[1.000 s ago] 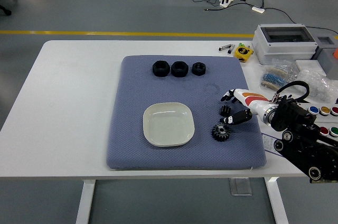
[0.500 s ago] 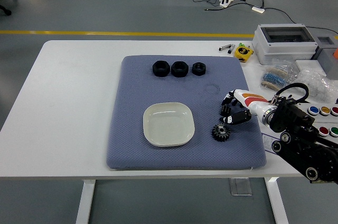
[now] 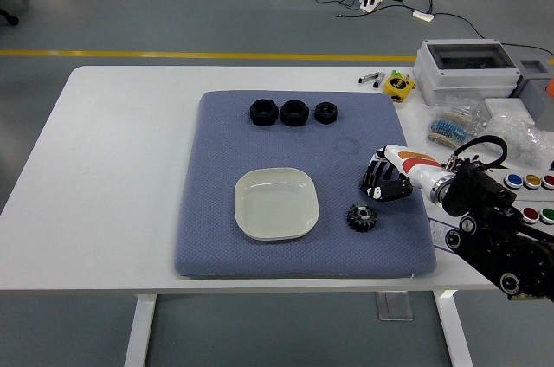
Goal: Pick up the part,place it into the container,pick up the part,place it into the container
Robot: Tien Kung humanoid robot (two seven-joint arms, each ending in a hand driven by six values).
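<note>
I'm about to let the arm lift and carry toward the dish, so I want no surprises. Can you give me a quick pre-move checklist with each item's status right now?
1. Right hand closed around the small black part on the blue mat: cannot tell; the fingers curl over that spot and hide the part.
2. White dish empty and ready: ok; nothing lies in it.
3. Path from the hand to the dish clear: ok; only bare mat lies between.
4. Black gear clear of the hand: ok; it lies just below the hand, apart from it.
5. Three black nuts out of the way: ok; they sit in a row at the mat's far edge.
</note>
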